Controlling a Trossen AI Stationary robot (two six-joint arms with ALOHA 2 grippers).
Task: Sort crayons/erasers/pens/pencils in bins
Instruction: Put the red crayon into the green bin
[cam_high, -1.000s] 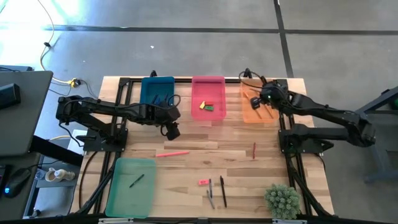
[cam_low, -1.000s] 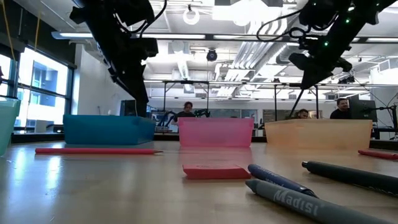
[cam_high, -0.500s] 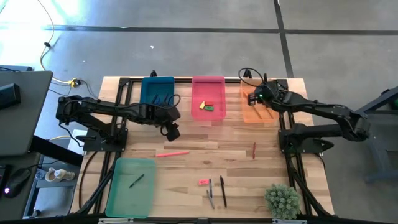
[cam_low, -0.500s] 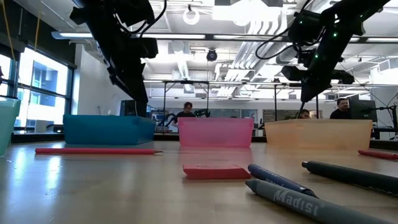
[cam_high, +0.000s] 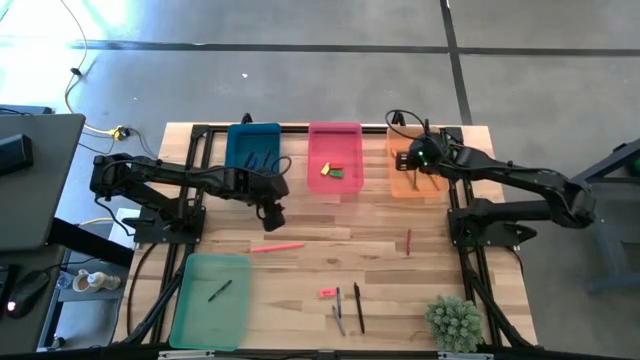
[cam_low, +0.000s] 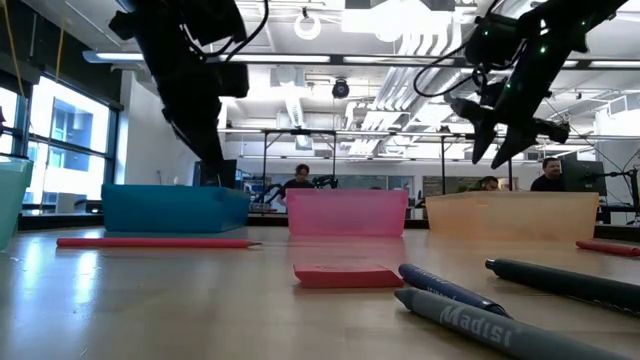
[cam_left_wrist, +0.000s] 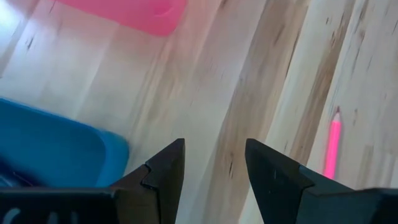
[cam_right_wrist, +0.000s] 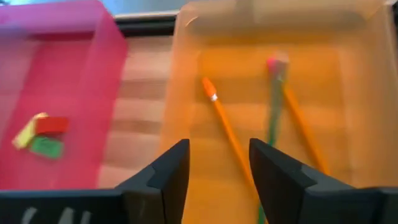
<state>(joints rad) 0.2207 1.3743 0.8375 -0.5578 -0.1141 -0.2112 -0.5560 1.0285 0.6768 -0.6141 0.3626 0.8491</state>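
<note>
My right gripper (cam_high: 413, 160) hangs over the orange bin (cam_high: 402, 185), jaws apart and empty, because the pencils (cam_right_wrist: 227, 132) belong there. My left gripper (cam_high: 268, 212), also apart, waits near the pink pencil (cam_high: 277, 247) on the surface (cam_high: 390, 280).

Grey concrete floor (cam_high: 300, 90) around the table, bright windows (cam_low: 70, 140) and exposed ceiling pipes (cam_low: 400, 60) beyond

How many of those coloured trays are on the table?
4. The blue tray, pink tray and orange tray stand in a row along the far edge; the green tray lies alone at the near left corner. None seems hidden.
</note>
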